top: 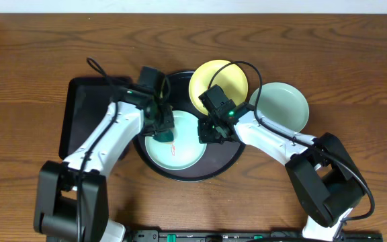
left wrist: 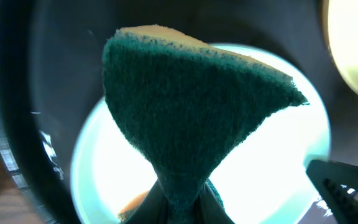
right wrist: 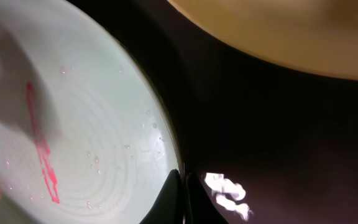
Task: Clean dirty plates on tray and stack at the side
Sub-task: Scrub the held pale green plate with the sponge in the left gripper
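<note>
A light blue plate (top: 180, 151) lies on the round black tray (top: 228, 156); a red smear shows at its centre in the right wrist view (right wrist: 41, 149). My left gripper (top: 161, 129) is shut on a teal sponge (left wrist: 191, 106) and holds it over the plate's left part (left wrist: 278, 165). My right gripper (top: 210, 131) is shut on the plate's right rim (right wrist: 182, 180). A pale yellow plate (top: 218, 84) rests tilted on the tray's far rim. A second mint plate (top: 281, 107) sits on the table to the right of the tray.
A rectangular black tray (top: 78, 114) lies at the left, partly under my left arm. Bare wooden table (top: 32, 54) surrounds everything. The yellow plate (right wrist: 278, 31) is close above my right gripper.
</note>
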Tool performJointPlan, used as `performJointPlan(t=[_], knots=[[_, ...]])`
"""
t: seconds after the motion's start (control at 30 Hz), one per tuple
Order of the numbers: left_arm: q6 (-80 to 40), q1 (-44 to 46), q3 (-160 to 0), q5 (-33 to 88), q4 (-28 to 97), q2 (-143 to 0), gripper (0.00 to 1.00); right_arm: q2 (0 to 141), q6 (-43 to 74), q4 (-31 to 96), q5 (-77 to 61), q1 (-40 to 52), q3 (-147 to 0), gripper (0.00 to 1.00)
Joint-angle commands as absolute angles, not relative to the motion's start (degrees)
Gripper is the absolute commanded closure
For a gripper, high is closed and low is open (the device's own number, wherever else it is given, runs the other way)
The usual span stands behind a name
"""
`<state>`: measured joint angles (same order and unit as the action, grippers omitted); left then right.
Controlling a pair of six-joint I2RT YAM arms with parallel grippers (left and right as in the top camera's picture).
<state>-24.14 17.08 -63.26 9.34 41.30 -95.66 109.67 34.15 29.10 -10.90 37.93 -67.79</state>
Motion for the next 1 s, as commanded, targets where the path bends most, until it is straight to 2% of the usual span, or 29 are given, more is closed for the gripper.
performJointPlan(t=[0.0,0.3,0.43,0.53,0.6,0.77,0.83,0.97], knots=[[-25.87,18.81,-61.93,9.67,41.06,-98.13,0.93,109.69,35.11,29.10,-10.98,37.58,-68.75,0.99],[-27.00,22.17,-61.93,14.00,41.12,-102.24,0.92,109.69,35.09,29.10,-10.98,37.58,-68.73,0.99],[-17.63,22.15,-61.93,21.58,39.29,-102.24,0.92,109.69,35.09,29.08,-10.96,37.58,-68.75,0.99],[-16.32,22.06,-61.93,21.63,38.61,-102.24,0.93,109.69,35.09,29.04,-10.96,37.58,-68.75,0.99],[-17.37,21.69,-61.93,19.46,38.24,-102.24,0.93,109.69,35.09,29.04,-10.96,37.58,-68.75,0.99],[-37.54,21.52,-61.95,-6.81,42.52,-102.21,0.93,109.69,35.09,29.04,-10.96,37.58,-68.73,0.99],[-39.53,21.52,-61.95,-7.88,43.83,-102.24,0.93,109.69,35.09,29.04,-10.96,37.58,-68.75,0.99],[-39.46,21.98,-61.93,-1.78,45.10,-102.24,0.93,109.69,35.09,28.88,-10.96,37.54,-68.73,0.99]])
